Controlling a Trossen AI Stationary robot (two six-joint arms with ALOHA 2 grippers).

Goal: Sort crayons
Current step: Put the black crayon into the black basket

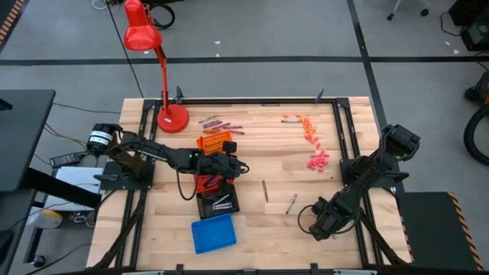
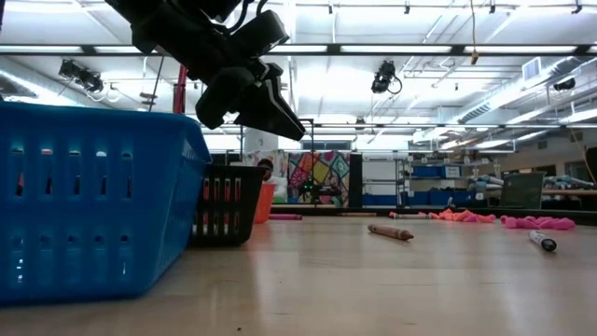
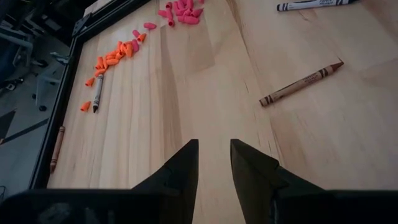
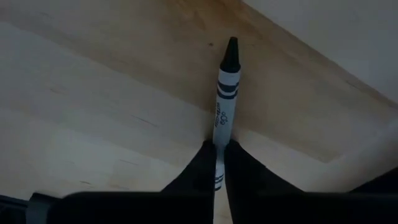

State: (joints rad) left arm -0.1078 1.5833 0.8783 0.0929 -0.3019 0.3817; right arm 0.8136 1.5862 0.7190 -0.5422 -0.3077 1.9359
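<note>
My right gripper [image 4: 217, 177] stands near the table's near right part [image 1: 307, 216], shut on a white-wrapped crayon with a black tip [image 4: 225, 93]. A white crayon [image 1: 292, 202] [image 2: 543, 241] lies just beside that gripper; whether it is the held one I cannot tell. A brown crayon [image 3: 301, 83] [image 1: 266, 191] lies flat on the wood. My left gripper [image 3: 214, 163] hangs open over the trays [image 1: 231, 164], with nothing between its fingers. Maroon crayons [image 1: 220, 122] lie at the far side. My right gripper pinches the crayon's wrapped rear end [image 4: 217, 154] between its two fingers, one on each long side. The fingers come steeply from above. The black tip [image 4: 231, 50] sticks out ahead of them, and the crayon looks to lie on the wood.
Orange [image 1: 215, 141], red [image 1: 206, 182], black [image 1: 219, 202] and blue [image 1: 212, 232] trays stand in a row under and near the left arm. Orange bits [image 1: 308, 128] and pink bits [image 1: 318, 159] lie at the far right. A red lamp [image 1: 171, 116] stands at the far left.
</note>
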